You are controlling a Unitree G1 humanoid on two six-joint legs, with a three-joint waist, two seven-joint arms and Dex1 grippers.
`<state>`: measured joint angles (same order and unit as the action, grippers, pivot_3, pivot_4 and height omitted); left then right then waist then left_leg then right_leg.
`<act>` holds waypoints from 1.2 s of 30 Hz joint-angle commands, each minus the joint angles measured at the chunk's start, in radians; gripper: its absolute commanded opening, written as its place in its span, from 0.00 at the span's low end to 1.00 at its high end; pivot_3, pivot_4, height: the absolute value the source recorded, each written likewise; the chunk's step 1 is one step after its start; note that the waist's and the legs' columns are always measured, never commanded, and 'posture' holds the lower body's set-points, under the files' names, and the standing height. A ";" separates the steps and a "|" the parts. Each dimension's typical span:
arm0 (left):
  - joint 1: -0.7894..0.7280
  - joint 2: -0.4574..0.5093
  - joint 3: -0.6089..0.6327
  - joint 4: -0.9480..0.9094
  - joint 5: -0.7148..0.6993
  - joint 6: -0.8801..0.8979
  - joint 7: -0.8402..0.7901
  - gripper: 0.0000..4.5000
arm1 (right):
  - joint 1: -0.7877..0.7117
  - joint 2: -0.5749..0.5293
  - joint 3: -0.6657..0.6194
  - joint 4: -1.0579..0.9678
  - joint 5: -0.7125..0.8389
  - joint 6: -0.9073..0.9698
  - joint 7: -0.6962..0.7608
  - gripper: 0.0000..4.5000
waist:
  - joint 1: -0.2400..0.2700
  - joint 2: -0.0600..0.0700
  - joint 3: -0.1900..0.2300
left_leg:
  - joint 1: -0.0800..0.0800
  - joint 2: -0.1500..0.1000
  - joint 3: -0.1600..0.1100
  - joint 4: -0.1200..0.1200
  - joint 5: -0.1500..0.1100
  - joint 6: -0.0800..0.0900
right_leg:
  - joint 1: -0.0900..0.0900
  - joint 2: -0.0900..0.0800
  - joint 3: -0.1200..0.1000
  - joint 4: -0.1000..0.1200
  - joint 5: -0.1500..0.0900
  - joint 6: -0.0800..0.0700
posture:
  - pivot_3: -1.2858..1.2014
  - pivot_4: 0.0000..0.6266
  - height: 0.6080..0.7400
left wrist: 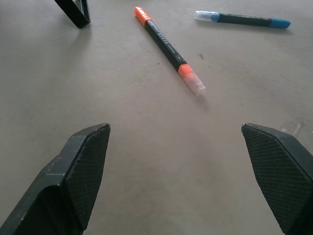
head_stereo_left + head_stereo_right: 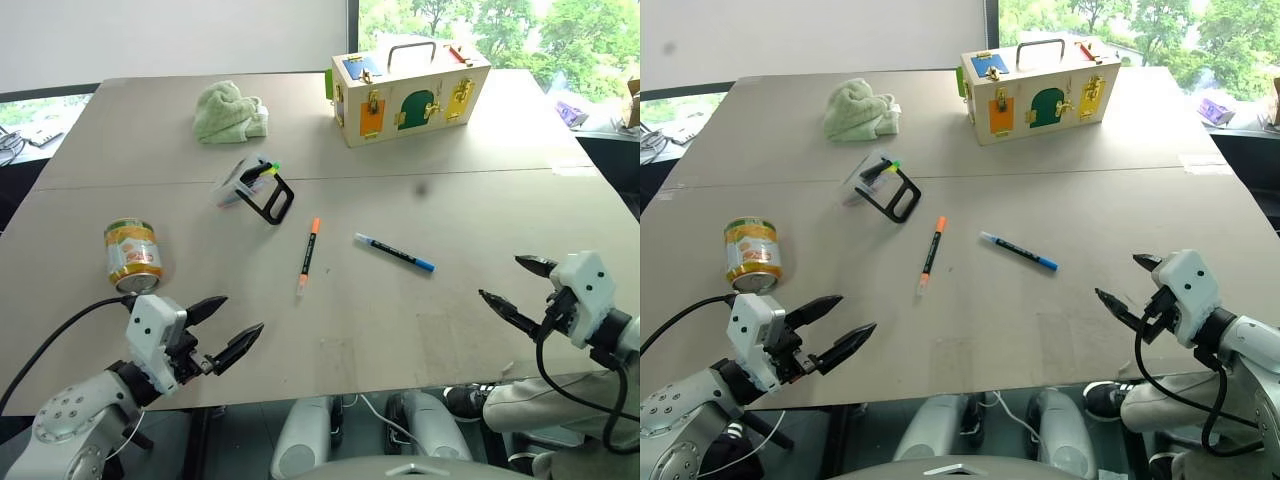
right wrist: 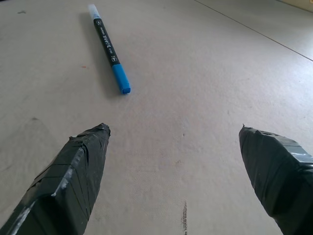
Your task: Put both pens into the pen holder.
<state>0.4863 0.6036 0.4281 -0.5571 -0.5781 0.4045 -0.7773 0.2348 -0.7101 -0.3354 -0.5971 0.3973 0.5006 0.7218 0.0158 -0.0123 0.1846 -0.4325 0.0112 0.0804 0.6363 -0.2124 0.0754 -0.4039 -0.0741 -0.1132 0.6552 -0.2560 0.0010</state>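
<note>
Nothing has been picked up yet, so this looks like the opening step: both arms hang over the near edge of the table [image 2: 480, 250] with nothing in them. The left gripper [image 2: 228, 325] has its two black fingers spread wide and empty, and the right gripper [image 2: 515, 282] is likewise splayed open with nothing between its fingers.

The two pens lie flat in the middle of the table, apart from each other. The orange pen [image 2: 308, 255] runs roughly near-to-far, a little left of centre, and sits directly ahead of the left gripper in that wrist's view. The blue pen [image 2: 394, 252] lies at a slant just right of it, its blue end toward the right gripper. The pen holder [image 2: 255, 187] is farther off and to the left, tipped on its side, with a yellow-green-tipped marker [image 2: 262, 171] already poking out of it. A tin can [image 2: 133, 254] lies on its side near the left edge, a green cloth [image 2: 230, 112] and a wooden latch box [image 2: 408, 90] sit at the far side.

My guess is the next move calls for one arm to reach forward and down over its nearest pen, fingers straddling the barrel crosswise. The holder lying on its side may make the drop-in awkward.
</note>
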 commanded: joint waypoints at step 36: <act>-0.143 0.105 -0.034 -0.229 -0.517 0.271 0.280 1.00 | -1.223 0.172 0.894 0.560 -0.067 0.768 -0.077 0.01 | -0.024 -0.003 -0.004 | 0.001 0.004 0.002 0.007 0.003 -0.005 | -0.004 -0.004 -0.009 0.007 0.008 0.000 | 0.52 0.24 1.00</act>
<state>0.3722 0.6797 0.3821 -0.7457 -0.8701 0.5507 -0.6279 -1.0143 -0.5212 0.6572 0.0142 0.3183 1.2770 0.6464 -0.0080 -0.0157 0.1802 -0.4321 0.0149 0.0819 0.6437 -0.2097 0.0706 -0.4076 -0.0781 -0.1219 0.6628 -0.2481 0.0015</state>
